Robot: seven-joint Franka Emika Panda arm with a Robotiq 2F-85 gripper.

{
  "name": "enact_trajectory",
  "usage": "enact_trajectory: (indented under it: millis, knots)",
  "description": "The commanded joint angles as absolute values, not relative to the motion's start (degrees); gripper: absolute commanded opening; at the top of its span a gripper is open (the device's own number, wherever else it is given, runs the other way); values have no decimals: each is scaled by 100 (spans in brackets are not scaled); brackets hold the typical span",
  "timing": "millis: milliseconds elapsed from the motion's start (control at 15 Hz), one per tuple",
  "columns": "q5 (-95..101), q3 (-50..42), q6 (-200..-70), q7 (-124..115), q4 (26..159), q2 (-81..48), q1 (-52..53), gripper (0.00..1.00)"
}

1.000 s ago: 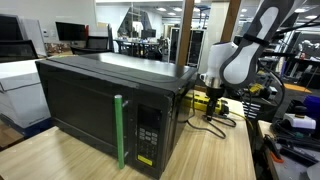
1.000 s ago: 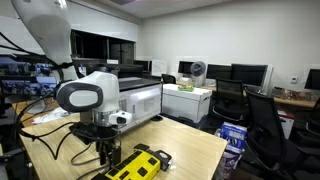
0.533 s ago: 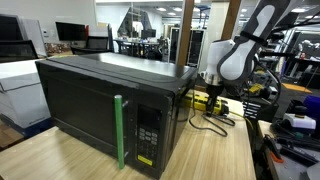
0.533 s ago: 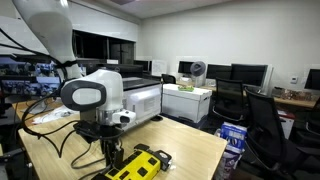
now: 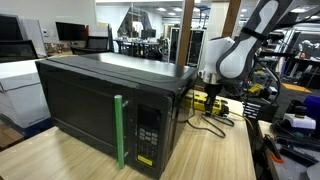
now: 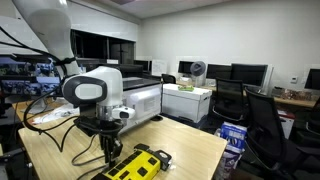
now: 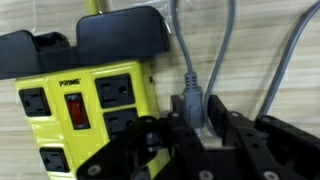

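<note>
Since a second ago the tool (image 7: 197,126) has closed and now pinches the grey plug (image 7: 190,101), beside the yellow power strip (image 7: 60,82) on the tabletop (image 7: 255,40). The plug is probably rigid and snug, so grip its body, not the limp cord (image 7: 184,40).

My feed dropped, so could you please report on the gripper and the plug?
Gripper shut on gray plug. Plug at edge of yellow strip, seating unclear. Gray cords alongside, nothing blocking.
</note>
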State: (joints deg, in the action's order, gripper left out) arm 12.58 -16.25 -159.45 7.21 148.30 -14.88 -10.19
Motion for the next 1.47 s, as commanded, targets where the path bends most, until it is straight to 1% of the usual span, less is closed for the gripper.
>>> enact_trajectory:
  millis: [0,267,467,533,600,1000,1133,1400]
  knots:
    - [1752,-1803,-15329,206,14951,-783,-717,8]
    - [2148,-1668,-14666,-90,14738,-330,-818,8]
    - [1913,-1548,-14237,247,14663,-181,-943,8]
    - [1755,-1515,-14094,591,14681,-176,-977,58]
    - [1658,-1496,-14012,916,14721,-153,-1004,59]
    - [1790,-1530,-14226,1644,14912,-195,-1168,96]
    - [1771,-1539,-14231,1755,14960,-197,-1218,100]
    - [1787,-1551,-14225,1849,15045,-222,-1290,100]
